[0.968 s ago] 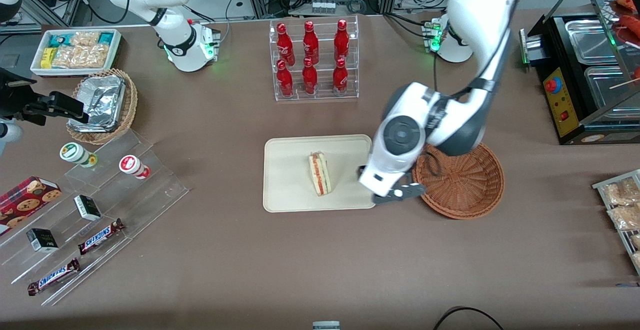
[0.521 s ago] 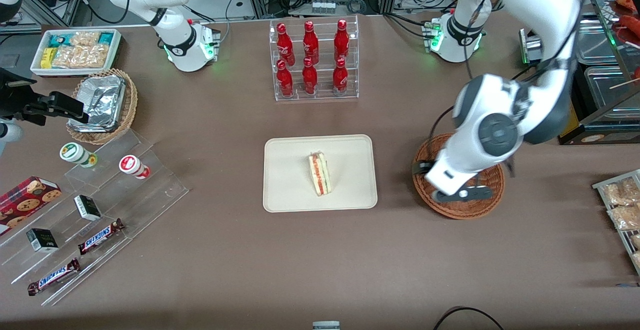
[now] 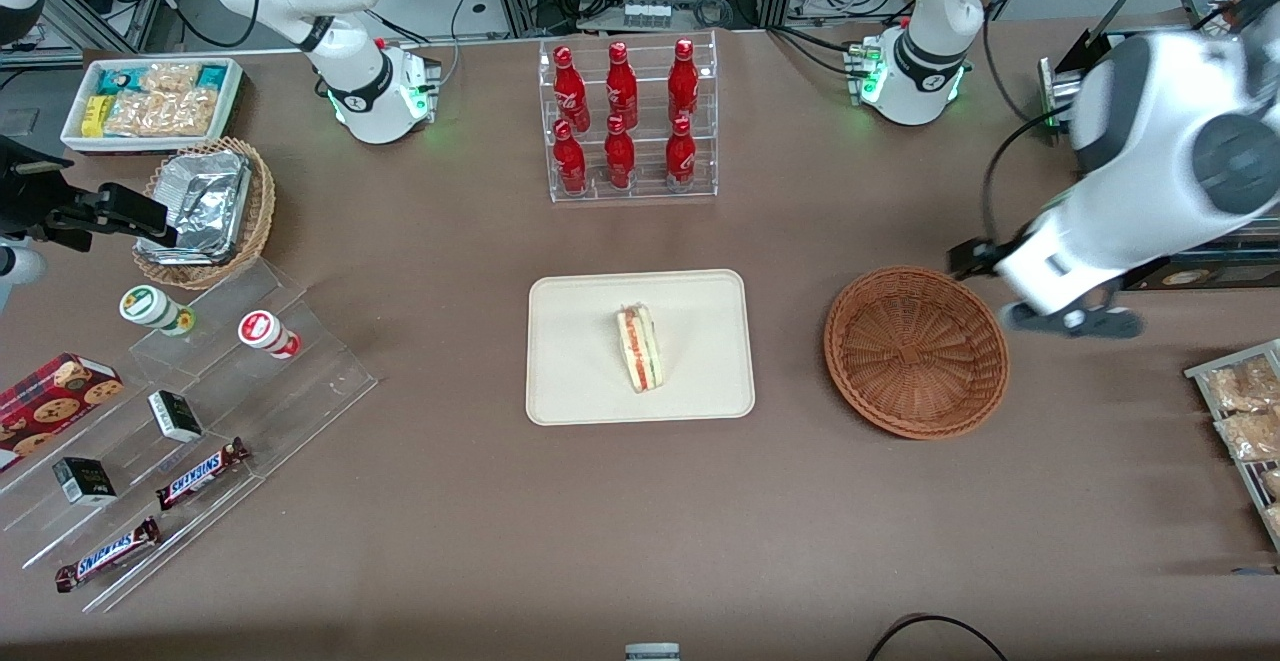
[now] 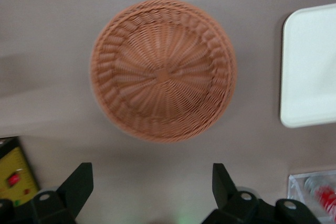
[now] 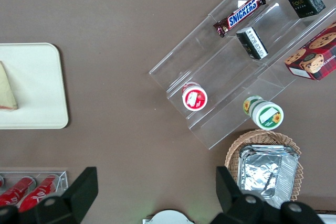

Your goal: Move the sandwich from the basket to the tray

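Note:
The sandwich [image 3: 640,349], a white wedge with red and green layers, lies on its side in the middle of the cream tray [image 3: 580,341]. Its tip [image 5: 6,90] and the tray [image 5: 31,87] also show in the right wrist view. The reddish-brown wicker basket [image 3: 915,351] stands beside the tray, toward the working arm's end, with nothing in it. My left gripper [image 3: 1030,293] hangs high over the table beside the basket, nearer the working arm's end. Its fingers [image 4: 79,182] are wide open and hold nothing, with the basket [image 4: 163,72] and a tray edge [image 4: 310,66] below.
A clear rack of red bottles [image 3: 625,121] stands farther from the camera than the tray. A black machine with a yellow panel [image 3: 1120,201] and packed snacks [image 3: 1245,411] sit at the working arm's end. Acrylic steps with snacks [image 3: 150,421], a foil-lined basket [image 3: 205,211] and a white bin [image 3: 150,101] lie toward the parked arm's end.
My left arm swung from the tray's edge, over the basket, out toward the working arm's end of the table. The sandwich has stayed still on the tray.

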{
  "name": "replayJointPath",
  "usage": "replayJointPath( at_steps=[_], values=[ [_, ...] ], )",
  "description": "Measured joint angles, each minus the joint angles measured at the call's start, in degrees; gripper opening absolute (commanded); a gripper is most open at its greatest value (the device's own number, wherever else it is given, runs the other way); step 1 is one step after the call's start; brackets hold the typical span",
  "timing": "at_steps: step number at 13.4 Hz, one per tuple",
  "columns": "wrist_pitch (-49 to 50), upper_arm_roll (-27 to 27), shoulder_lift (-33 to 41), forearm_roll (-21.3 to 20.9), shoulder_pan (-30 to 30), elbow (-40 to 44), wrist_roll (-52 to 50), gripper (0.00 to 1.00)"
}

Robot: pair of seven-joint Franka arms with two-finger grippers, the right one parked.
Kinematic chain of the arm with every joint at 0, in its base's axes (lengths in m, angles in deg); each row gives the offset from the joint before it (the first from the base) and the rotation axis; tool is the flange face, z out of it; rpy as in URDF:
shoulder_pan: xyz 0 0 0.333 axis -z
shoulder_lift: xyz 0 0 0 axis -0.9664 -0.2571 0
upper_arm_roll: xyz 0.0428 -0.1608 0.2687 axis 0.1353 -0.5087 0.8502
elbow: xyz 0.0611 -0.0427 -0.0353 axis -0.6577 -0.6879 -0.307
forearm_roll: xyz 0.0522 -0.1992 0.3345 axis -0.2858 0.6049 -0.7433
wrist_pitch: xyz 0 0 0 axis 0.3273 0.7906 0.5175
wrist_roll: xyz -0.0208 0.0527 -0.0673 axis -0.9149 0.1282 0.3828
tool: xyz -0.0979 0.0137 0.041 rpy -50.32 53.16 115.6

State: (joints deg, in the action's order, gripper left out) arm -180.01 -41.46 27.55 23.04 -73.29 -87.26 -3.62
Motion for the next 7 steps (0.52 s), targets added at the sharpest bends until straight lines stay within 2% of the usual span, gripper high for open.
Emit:
replayJointPath(
  at_steps=[3, 7],
  values=[
    [3.6, 0.2, 4.3, -0.1, -5.0, 0.8, 7.9, 1.0],
    [8.1, 0.2, 6.7, -0.1, -6.6, 4.8, 8.4, 1.0]
  ],
)
